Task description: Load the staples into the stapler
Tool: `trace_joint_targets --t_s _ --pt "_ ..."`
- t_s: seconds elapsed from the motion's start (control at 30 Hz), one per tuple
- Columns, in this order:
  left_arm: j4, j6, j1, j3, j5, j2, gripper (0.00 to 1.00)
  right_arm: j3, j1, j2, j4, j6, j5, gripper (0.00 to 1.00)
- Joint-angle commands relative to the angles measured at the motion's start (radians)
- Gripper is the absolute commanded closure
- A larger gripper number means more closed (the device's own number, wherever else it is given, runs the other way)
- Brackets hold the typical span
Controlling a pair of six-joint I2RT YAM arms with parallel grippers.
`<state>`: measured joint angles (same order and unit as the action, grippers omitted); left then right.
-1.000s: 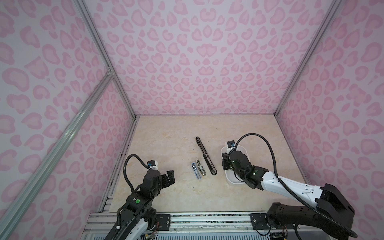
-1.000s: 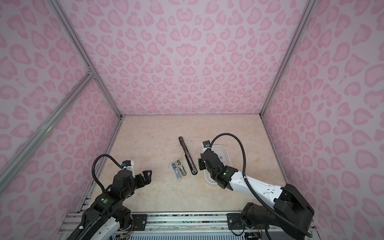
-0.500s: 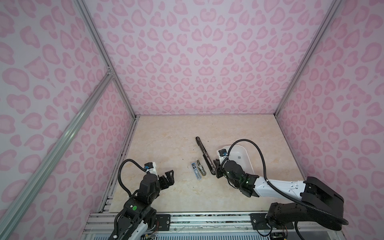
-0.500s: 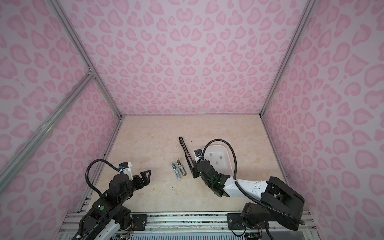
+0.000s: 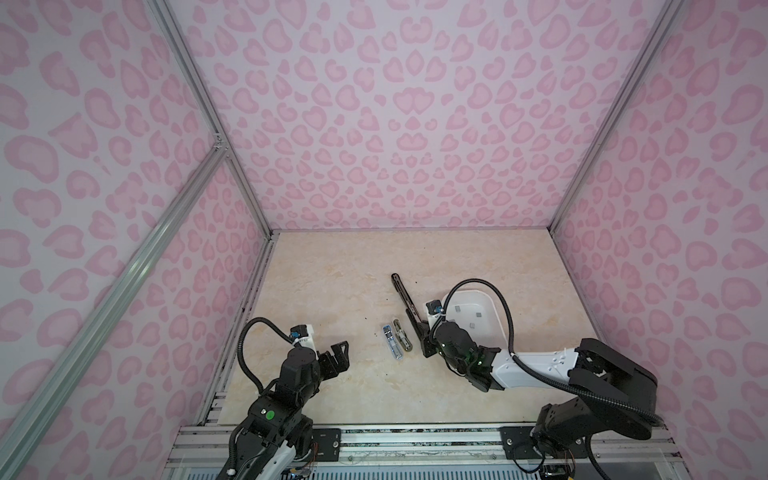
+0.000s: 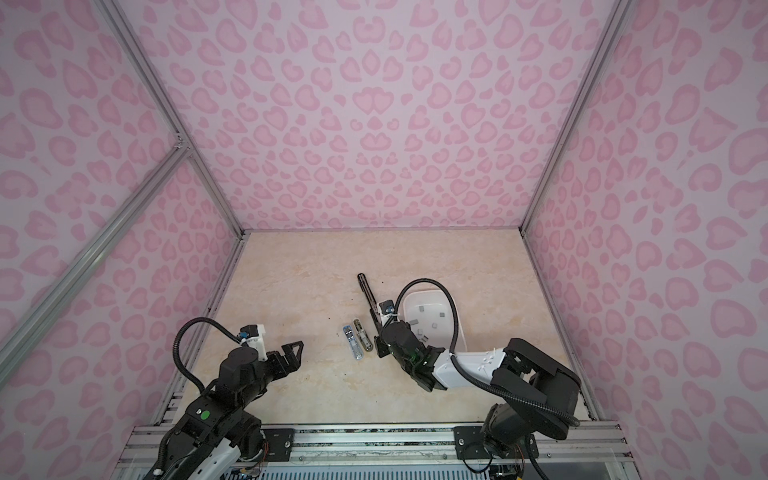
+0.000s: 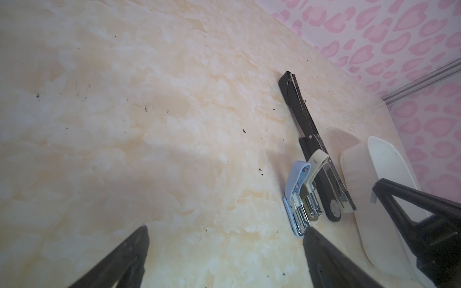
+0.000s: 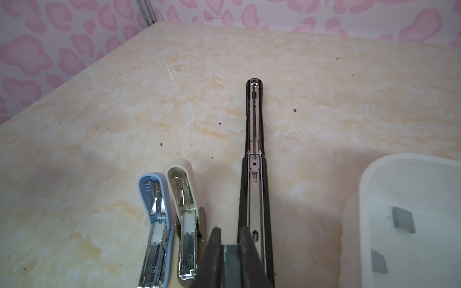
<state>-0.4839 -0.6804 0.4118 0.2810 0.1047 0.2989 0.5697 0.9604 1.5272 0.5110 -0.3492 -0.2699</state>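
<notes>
Held item: the right gripper [image 8: 229, 239] was closed narrowly on one grey staple block [image 8: 230, 259], pinched between both fingers.
Key relation: the block hung over the near end of the black stapler [image 8: 254, 199], just off its silver channel, on the side of the two small staplers.
Long axis: the black stapler lay opened out flat. Its channel ran straight away from the right fingers towards the back wall. In a top view [image 5: 409, 311] it lay on a diagonal.
Judgement: the next move probably needed a slight shift towards the tray, then a descent with the block in line with the channel.
Nearer arm: right, directly at the stapler.
Left gripper [image 5: 336, 353]: fingers spread wide and empty, near the front left of the table, well apart from all staplers.
Neighbours: blue stapler [image 8: 156, 224] and cream stapler [image 8: 185, 214], both open, lay side by side just beside the black one.
Supply: the remaining staples [image 8: 404, 220] lay loose in the white tray [image 8: 369, 189], on the far side of the black stapler.
Surface: the table [image 5: 332, 282] was cream marble-patterned, flat and flecked with dark specks.
Room: the walls [image 5: 415, 124] were pink-patterned with aluminium framing.
</notes>
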Motion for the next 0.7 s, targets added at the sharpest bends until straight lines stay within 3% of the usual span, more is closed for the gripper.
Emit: trace_joint_targets --t_s 0.0,0.33,0.67 --pt "0.016 0.006 0.0 -0.004 0.002 -0.001 0.03 0.007 0.0 0.032 0.001 -0.018 -0.026 0.87" --pt "0.01 0.006 0.0 -0.007 0.006 -0.014 0.03 0.011 -0.011 0.089 0.006 -0.04 -0.03 0.88" --pt "0.008 0.004 -0.001 -0.009 0.009 -0.022 0.03 -0.06 -0.03 0.051 0.04 -0.042 -0.035 0.88"
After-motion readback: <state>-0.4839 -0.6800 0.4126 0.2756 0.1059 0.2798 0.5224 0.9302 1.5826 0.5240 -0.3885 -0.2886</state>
